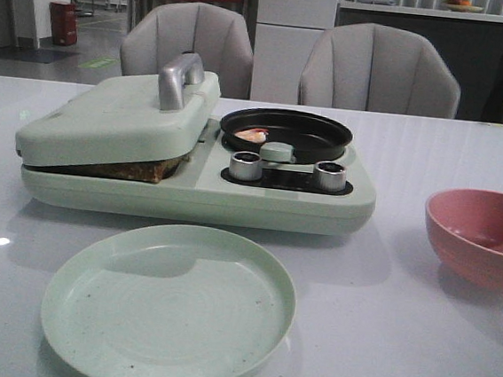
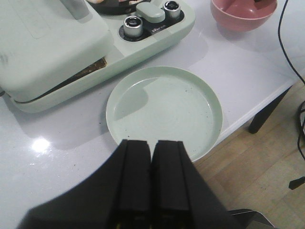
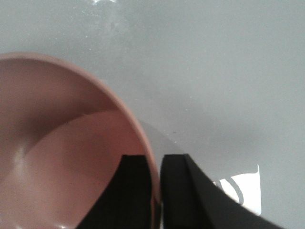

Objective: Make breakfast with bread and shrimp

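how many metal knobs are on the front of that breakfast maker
2. Both knobs sit side by side on the dark panel in front of the black pan: one on the left, one on the right, with a pale green pan handle between them. None appear hidden.

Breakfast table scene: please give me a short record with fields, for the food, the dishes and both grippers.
bread: under the closed lid of the breakfast maker, only an edge shows
shrimp: in the small black pan
plate: green, nothing on it, in front of the maker
bowl: pink, on the table's right side
left gripper: shut, holds nothing, above the plate's near rim
right gripper: opening around the bowl's rim
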Robot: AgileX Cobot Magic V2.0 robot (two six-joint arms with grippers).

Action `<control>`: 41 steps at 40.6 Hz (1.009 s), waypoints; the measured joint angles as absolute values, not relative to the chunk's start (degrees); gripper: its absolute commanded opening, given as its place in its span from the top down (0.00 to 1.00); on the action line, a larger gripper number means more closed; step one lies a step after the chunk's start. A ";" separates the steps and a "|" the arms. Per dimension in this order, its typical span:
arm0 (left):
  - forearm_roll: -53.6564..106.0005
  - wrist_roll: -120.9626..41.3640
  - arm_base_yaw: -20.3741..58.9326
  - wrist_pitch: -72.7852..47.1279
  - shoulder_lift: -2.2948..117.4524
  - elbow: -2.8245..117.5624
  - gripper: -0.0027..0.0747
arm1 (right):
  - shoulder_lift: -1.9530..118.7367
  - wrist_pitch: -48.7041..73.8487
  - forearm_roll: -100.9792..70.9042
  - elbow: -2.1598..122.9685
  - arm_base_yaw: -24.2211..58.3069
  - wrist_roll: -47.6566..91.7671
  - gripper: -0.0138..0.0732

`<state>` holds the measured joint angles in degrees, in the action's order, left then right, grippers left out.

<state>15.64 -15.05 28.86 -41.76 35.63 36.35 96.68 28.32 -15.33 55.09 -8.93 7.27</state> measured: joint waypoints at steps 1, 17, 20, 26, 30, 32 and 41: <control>15.64 -15.05 28.86 -41.76 35.63 36.35 0.84 | 96.57 28.19 -15.21 55.09 -8.93 7.27 0.39; 15.64 -15.05 28.86 -41.76 35.63 36.35 0.84 | 78.29 34.07 -10.73 55.09 -2.37 7.65 0.38; 15.64 -15.05 28.86 -41.76 35.63 36.35 0.84 | 73.84 36.32 -9.36 55.09 1.86 7.65 0.38; 15.64 -15.05 28.86 -41.76 35.63 36.35 0.84 | 66.30 41.94 -7.26 54.98 10.07 6.93 0.38; 15.64 -15.05 28.86 -41.76 35.63 36.35 0.84 | 61.72 45.66 -5.54 53.84 13.05 4.05 0.38; 15.64 -15.05 28.86 -41.76 35.63 36.35 0.84 | 59.34 47.09 -4.57 52.83 13.44 2.46 0.38; 15.96 -15.05 28.86 -41.76 35.63 36.35 0.84 | 45.90 49.38 -2.73 45.31 13.44 -0.45 0.38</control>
<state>15.96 -15.05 28.86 -41.76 35.63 36.35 45.90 49.38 -2.73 45.31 13.44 -0.45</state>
